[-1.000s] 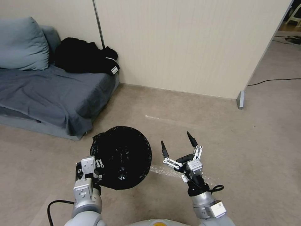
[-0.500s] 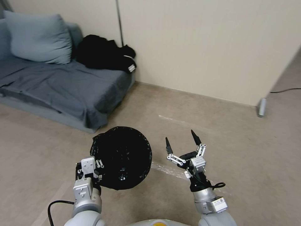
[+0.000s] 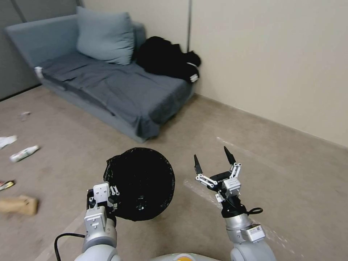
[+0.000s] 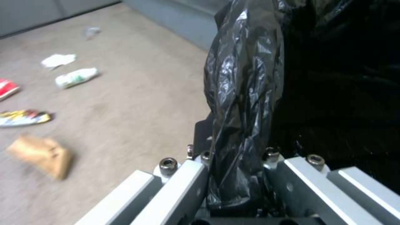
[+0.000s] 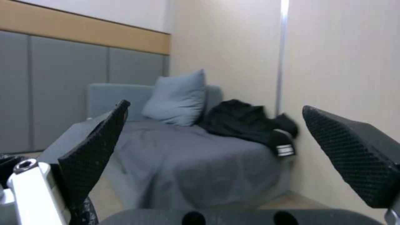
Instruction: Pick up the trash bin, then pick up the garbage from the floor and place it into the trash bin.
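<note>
The trash bin (image 3: 139, 183) hangs off the floor in front of the robot, at about 11 o'clock from its body, its black bag (image 4: 246, 103) folded over the rim and its mouth turned up. The left tool (image 3: 103, 197) carries it: the left wrist view shows the two jaws pressed together on the bag-covered rim, pinching wall and liner at once. Gripping at the near edge leaves the whole opening free, probably so the other arm can drop litter in from above without meeting the holding arm.

The right tool (image 3: 214, 162) waits just beside the bin at about 1 o'clock, its black fingertips (image 5: 96, 150) spread wide and empty, pointing forward toward the sofa (image 3: 108, 83). Held open and higher than the bin's mouth, it looks ready for a pick.

The garbage lies well apart on the floor (image 3: 253, 152), out at 9 to 10 o'clock: a small white bottle (image 3: 24, 153), white tissue (image 3: 7, 140), a multicoloured wrapper (image 4: 23, 117), a red wrapper (image 4: 7, 88) and a brown paper bag (image 3: 19, 204). Nothing there is within either arm's reach, so the bin step seems done and the gathering not yet begun.

On the sofa sit a pillow (image 3: 105, 36) and a heap of black clothing (image 3: 166, 58) against the wall (image 3: 272, 54).
</note>
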Motion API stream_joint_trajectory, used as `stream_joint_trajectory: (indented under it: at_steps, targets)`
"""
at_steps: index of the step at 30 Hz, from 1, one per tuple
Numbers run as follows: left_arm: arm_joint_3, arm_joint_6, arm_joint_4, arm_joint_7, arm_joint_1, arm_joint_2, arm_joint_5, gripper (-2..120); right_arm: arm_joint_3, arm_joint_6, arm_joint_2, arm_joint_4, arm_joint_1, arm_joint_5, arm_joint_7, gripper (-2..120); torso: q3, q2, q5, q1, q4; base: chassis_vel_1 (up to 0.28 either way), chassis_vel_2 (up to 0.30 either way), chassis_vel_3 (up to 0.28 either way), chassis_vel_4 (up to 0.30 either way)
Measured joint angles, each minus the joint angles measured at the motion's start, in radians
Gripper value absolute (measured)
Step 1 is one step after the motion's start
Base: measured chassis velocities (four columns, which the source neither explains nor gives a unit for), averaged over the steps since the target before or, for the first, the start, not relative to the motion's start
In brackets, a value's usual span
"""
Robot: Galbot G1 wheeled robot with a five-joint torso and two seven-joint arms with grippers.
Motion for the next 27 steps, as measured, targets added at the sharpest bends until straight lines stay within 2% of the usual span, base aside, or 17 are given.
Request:
stream_joint_trajectory:
  at_steps: [16, 27]
  targets:
    - [0.003, -0.008, -0.008, 0.001, 0.012, -0.003, 0.004, 1, -0.004, 0.021, -0.007, 0.003, 0.009, -0.010, -0.009, 100, 0.000, 0.000, 0.0001, 0.000, -0.0002, 0.124, 0.116, 0.126, 0.125]
    - [0.005, -0.008, -0.012, 0.001, 0.012, -0.002, 0.005, 1, -0.013, 0.001, -0.008, 0.009, 0.020, -0.012, -0.026, 100, 0.000, 0.000, 0.0001, 0.000, 0.0000, 0.122, 0.123, 0.131, 0.136]
